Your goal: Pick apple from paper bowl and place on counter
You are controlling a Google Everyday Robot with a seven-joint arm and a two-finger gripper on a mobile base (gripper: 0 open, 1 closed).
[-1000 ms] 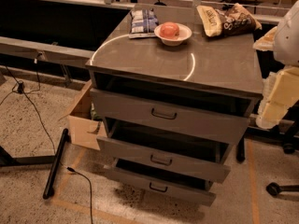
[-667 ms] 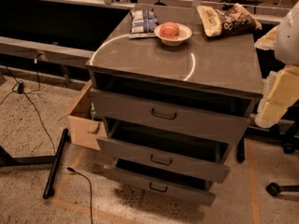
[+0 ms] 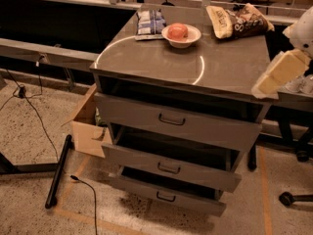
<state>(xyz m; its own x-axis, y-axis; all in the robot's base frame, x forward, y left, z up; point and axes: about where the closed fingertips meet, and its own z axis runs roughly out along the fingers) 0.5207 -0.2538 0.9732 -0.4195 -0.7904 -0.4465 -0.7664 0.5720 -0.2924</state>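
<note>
Cream-coloured gripper (image 3: 279,73) at three o'clock, just off the counter's (image 3: 161,62) right edge; open or closed, cannot tell. Pose changed from a second ago, moving in toward the counter. Apple (image 3: 177,31) in paper bowl (image 3: 182,43) at twelve, between snack packet (image 3: 149,22) and, probably, chip bag (image 3: 238,19). Bare top toward six; front edge unguarded.

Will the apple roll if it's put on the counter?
Probably a bit: the apple looks round, and the counter is flat and glossy. Its skin looks smooth, so it may slip when gripped. The gripper is by the counter's right edge.
</note>
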